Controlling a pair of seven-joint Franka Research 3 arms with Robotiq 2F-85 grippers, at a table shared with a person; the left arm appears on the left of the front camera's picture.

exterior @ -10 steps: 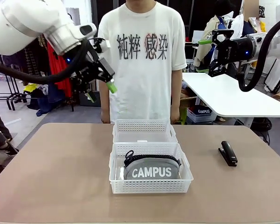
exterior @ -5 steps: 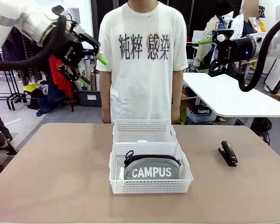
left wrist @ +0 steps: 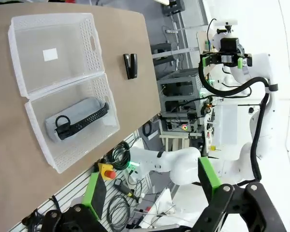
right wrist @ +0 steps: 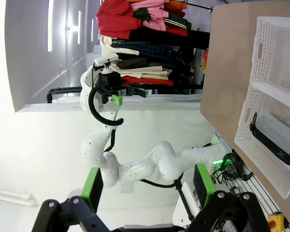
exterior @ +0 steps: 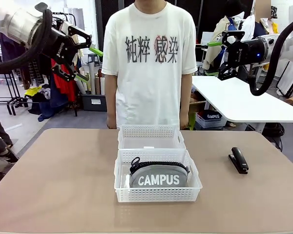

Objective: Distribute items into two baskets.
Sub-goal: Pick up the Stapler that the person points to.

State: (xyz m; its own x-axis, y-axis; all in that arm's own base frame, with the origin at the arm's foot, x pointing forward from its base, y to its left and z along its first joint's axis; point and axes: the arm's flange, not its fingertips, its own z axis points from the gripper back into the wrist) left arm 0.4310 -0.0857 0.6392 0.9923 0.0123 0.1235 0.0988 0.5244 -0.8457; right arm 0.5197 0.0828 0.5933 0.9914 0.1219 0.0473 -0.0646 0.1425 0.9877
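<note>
Pouch (exterior: 158, 176) sits in the near basket (exterior: 121, 192); stapler (exterior: 239, 160) lies on the counter (exterior: 63, 185) to its right, likely meant for the seemingly empty far basket (exterior: 151, 130). Left claw (exterior: 90, 64) and right claw (exterior: 215, 59) hover high, spread, empty.

The pouch (exterior: 158, 178) was grey, with "CAMPUS" printed across it in white and a black zipper along its top. The stapler (exterior: 239, 160) was black. The near basket (exterior: 157, 195) and the far basket (exterior: 151, 131) were both white plastic, their walls pierced in a fine lattice pattern. The bench (exterior: 58, 185) was a plain dull tan. The left gripper (exterior: 89, 65) and the right gripper (exterior: 216, 59) were black, their fingers (exterior: 214, 44) faced with bright green pads. The person's T-shirt (exterior: 151, 87) was white, printed with black characters, one of them overlaid in red.
</note>
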